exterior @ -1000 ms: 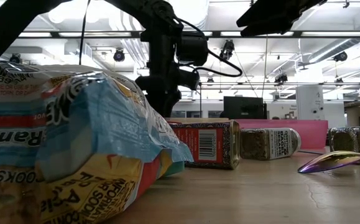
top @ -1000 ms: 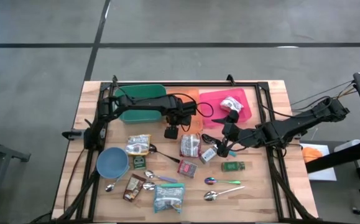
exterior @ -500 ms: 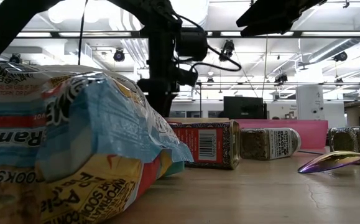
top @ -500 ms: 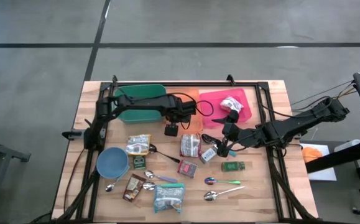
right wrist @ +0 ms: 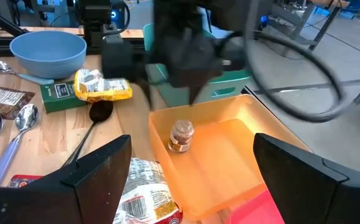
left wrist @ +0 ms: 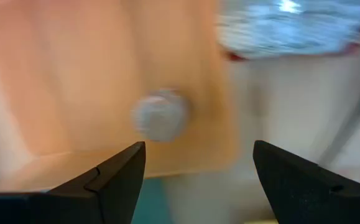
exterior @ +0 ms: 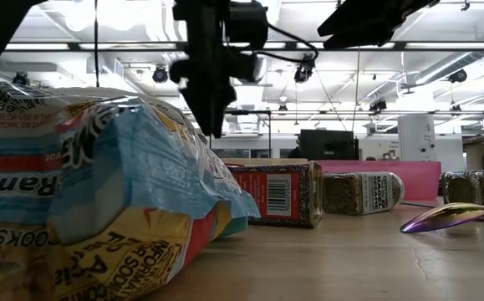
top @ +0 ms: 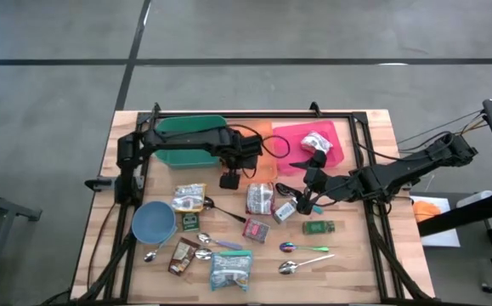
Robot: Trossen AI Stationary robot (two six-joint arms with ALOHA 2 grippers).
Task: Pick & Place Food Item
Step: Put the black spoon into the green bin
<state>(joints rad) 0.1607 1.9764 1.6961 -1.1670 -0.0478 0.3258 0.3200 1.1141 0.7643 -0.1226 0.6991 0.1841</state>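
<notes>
A small jar [right wrist: 181, 135] with a silver lid [left wrist: 160, 115] stands upright on its base in the orange tray [right wrist: 229, 155], which lies between the green bin and the pink tray [top: 267, 172]. My left gripper [left wrist: 198, 155] hangs open above the tray, pointing down, with the jar below it and clear of its fingers; in the low view it hangs high over the table [exterior: 212, 92]. My right gripper [right wrist: 192, 186] waits open to the tray's right [top: 309, 197], with nothing between its fingers.
A green bin [top: 190, 140] stands left of the orange tray and a pink tray [top: 335, 136] with a silvery packet right of it. A blue bowl [top: 154, 223], several food packets, a ramen pack [exterior: 83, 192] and spoons [top: 301, 267] lie across the table's near half.
My left gripper has gone straight up from the orange tray, still pointing down and still open. My right arm has kept still.
</notes>
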